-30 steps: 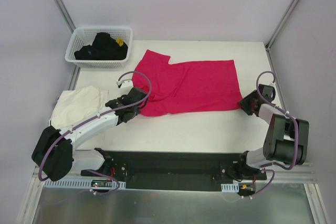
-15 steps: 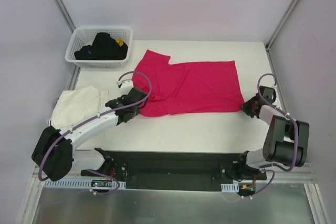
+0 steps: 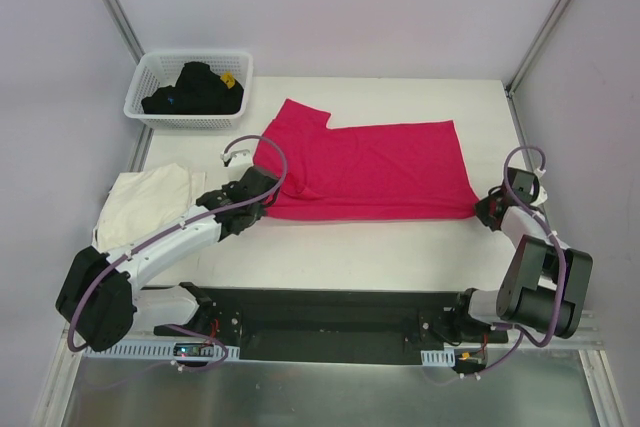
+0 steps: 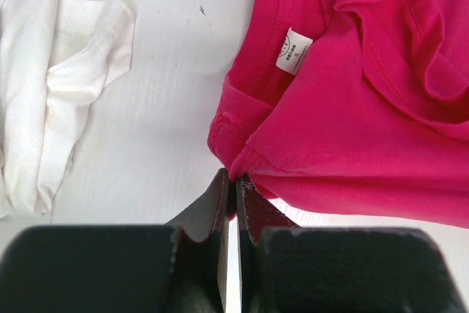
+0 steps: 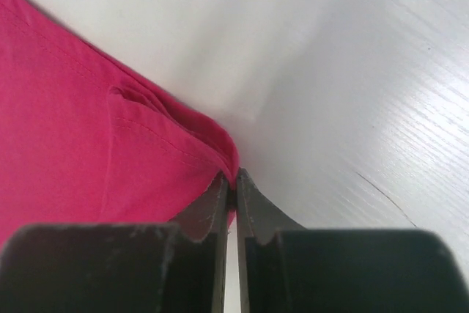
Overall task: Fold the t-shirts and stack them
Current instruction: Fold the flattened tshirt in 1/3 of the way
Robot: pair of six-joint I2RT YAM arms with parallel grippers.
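a lab rig: white table [image 3: 400, 247] inside aluminium-framed plain walls [image 3: 350, 7].

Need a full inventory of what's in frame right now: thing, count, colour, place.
magenta t-shirt: 1, magenta-red, spread flat mid-table
cream t-shirt: 1, cream-white, rumpled at the table's left edge
basket: 1, white lattice plastic, far-left corner
dark clothes: count cannot be told, black, piled in the basket
yellow item: 1, yellow, on the dark clothes, too small to identify
table: 1, white, under everything
left arm: 1, white and black, reaching to the shirt's near-left edge
right arm: 1, white and black, at the right edge
left tool: 1, black, shut on the shirt's edge near the collar
right tool: 1, black, shut on the shirt's near-right corner
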